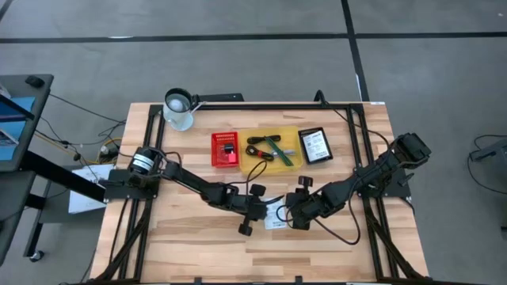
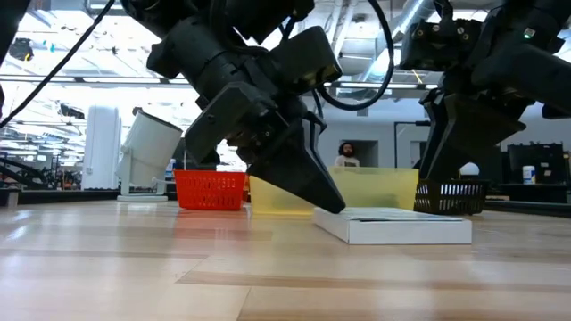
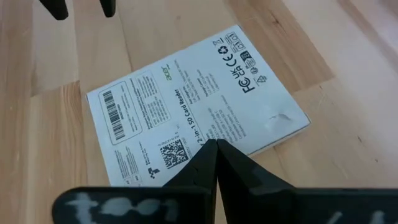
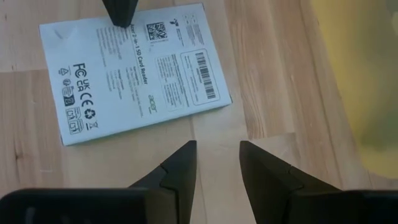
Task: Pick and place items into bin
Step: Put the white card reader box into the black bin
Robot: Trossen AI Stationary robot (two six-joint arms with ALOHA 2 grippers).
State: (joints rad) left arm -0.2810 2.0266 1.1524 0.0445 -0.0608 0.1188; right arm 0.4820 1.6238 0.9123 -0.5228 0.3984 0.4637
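At the far left of your table stands the white mug [image 1: 178, 111], near the back edge. Next comes your left gripper [image 3: 216, 151], fingers pressed together into a single point that rests on the printed face of the flat white packet [image 3: 193, 115], an SD card reader box lying flat on the bare wood near the table's middle front. Behind it, in a row from left to right, sit the red basket [image 1: 225, 150], the yellow bin [image 1: 271, 146] holding the coiled black cable [image 1: 258, 149] and the slim green stick [image 1: 279, 150], and the black tray [image 1: 315, 146] with a white card in it. Just right of the packet hangs your right gripper [image 4: 216, 163], fingers parted with a narrow gap, over bare wood beside the packet's edge and holding nothing. In the low view, a person [image 2: 343, 154] stands far behind the table.
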